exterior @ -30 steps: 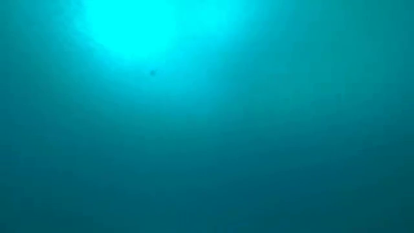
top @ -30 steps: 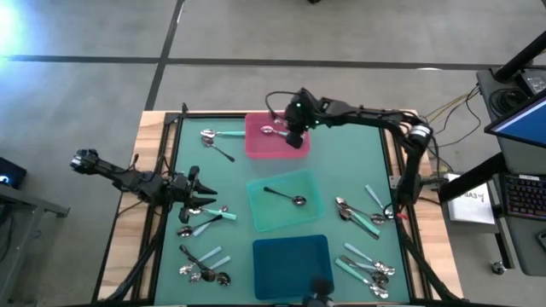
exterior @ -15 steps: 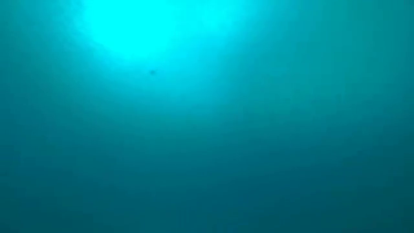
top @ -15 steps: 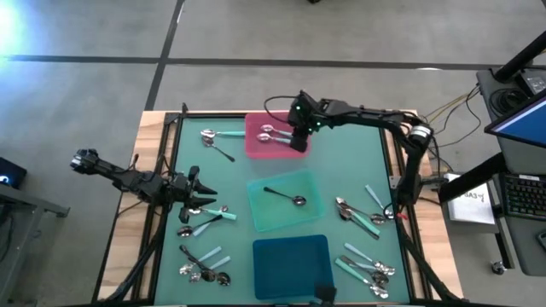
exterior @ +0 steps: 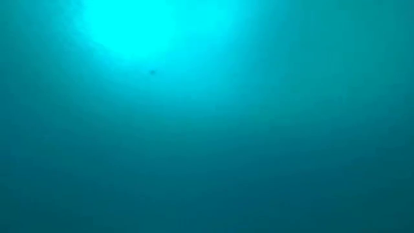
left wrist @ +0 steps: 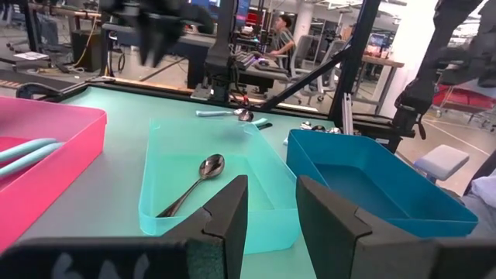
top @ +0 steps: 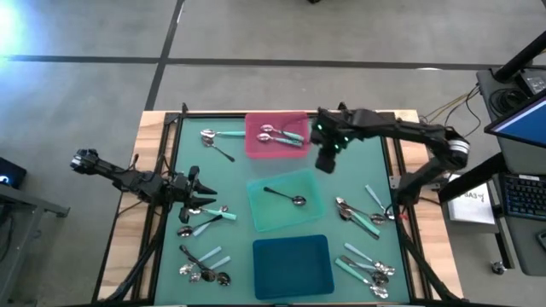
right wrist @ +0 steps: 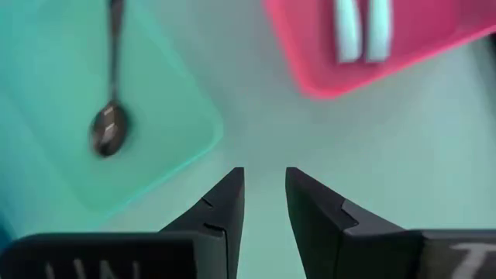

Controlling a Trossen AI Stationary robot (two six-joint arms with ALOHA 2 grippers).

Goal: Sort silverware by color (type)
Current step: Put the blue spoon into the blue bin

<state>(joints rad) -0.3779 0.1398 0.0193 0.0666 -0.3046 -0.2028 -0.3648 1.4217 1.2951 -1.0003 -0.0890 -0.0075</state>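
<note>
My right gripper hangs open and empty over bare table, just right of the pink tray and far of the mint tray. Two pale-blue-handled spoons lie flat in the pink tray. One dark-handled spoon lies in the mint tray. My left gripper waits open at the table's left side, beside a spoon cluster. The low view shows only a teal blur.
Loose spoons lie in groups: far left, near left, right and near right. The dark-teal tray sits at the near edge. Bare table lies between the trays and the right-hand spoons.
My right gripper moved from above the pink tray toward the table's right and slightly nearer, ending beside the tray. A second pale-blue spoon now lies in the pink tray next to the first. The left arm kept still.
</note>
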